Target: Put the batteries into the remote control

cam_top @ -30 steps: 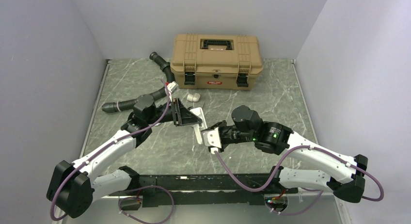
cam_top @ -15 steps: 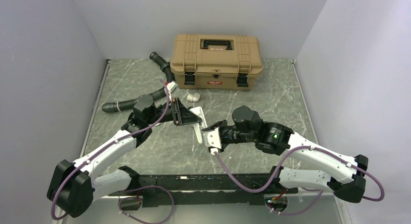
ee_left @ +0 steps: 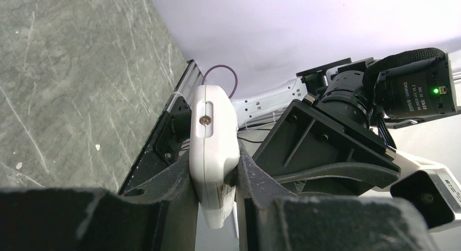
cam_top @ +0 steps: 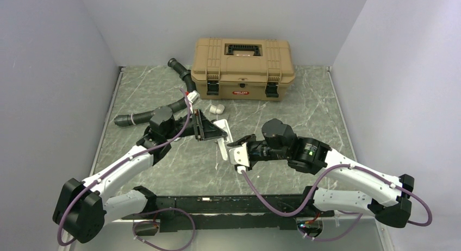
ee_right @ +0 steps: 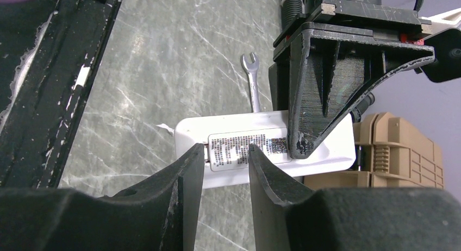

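My left gripper (ee_left: 215, 165) is shut on the remote control (ee_left: 213, 132), a slim white handset seen edge-on and held above the table. In the right wrist view the remote control (ee_right: 326, 153) shows its back, with a printed label (ee_right: 231, 149). My right gripper (ee_right: 225, 151) is open. Its two fingertips (ee_right: 197, 153) sit against that label with nothing between them. From above, the left gripper (cam_top: 209, 129) and the right gripper (cam_top: 238, 152) meet over the middle of the table. I cannot pick out any batteries.
A tan toolbox (cam_top: 243, 67) stands shut at the back. A black ribbed hose (cam_top: 136, 118) curls at the back left. A stubby white elbow pipe fitting lies in front of the box. A silver wrench (ee_right: 251, 82) lies on the marble under the remote.
The right arm has drifted very slightly to the right. The left arm and the remote control have stayed put.
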`<action>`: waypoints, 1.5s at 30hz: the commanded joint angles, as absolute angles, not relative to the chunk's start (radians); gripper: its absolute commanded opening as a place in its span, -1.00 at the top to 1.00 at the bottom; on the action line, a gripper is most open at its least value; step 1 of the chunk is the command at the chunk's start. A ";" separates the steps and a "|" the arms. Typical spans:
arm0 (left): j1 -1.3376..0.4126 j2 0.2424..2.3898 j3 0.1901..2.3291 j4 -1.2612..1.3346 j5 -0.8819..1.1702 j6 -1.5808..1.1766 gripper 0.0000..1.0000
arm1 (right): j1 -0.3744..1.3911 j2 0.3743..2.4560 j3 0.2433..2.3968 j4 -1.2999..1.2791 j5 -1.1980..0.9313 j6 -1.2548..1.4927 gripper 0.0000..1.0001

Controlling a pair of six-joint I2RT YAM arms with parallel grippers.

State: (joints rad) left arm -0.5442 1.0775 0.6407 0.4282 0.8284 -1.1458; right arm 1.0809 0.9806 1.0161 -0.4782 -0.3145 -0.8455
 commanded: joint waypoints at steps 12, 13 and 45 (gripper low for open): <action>-0.585 1.076 0.665 0.398 0.896 -1.126 1.00 | 1.069 0.954 1.050 -0.379 -0.242 -0.867 0.25; -0.587 1.078 0.666 0.397 0.898 -1.125 1.00 | 1.068 0.952 1.052 -0.379 -0.242 -0.866 0.25; -0.593 1.098 0.644 0.435 0.876 -1.159 1.00 | 1.069 0.934 1.023 -0.467 -0.311 -0.815 0.12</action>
